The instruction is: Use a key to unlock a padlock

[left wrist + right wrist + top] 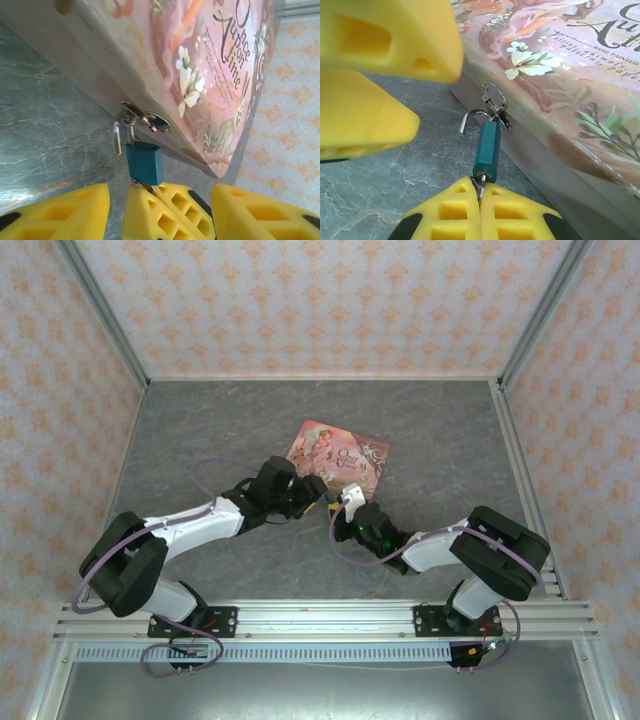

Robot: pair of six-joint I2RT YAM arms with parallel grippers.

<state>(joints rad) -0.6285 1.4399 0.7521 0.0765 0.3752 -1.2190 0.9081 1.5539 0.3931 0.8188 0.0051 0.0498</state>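
While right claw (480,194) pinches key (479,184), boxy blue padlock (486,147) hangs off glossy tin (580,65).

Worktop (200,440): grey, marble-veined, matt finish.
Back wall (320,300), left wall (50,400), right wall (595,420): pale wallpaper with a repeating peach floral motif.
Left post (103,310), right post (540,310): silver metal, at the rear corners.
Rail (320,618): slotted aluminium, along the near edge.
Light: soft, even.

Blue padlock (486,147), centre frame, tilted; silver shackle (470,116) sprung open; key (481,182) seated in its base.
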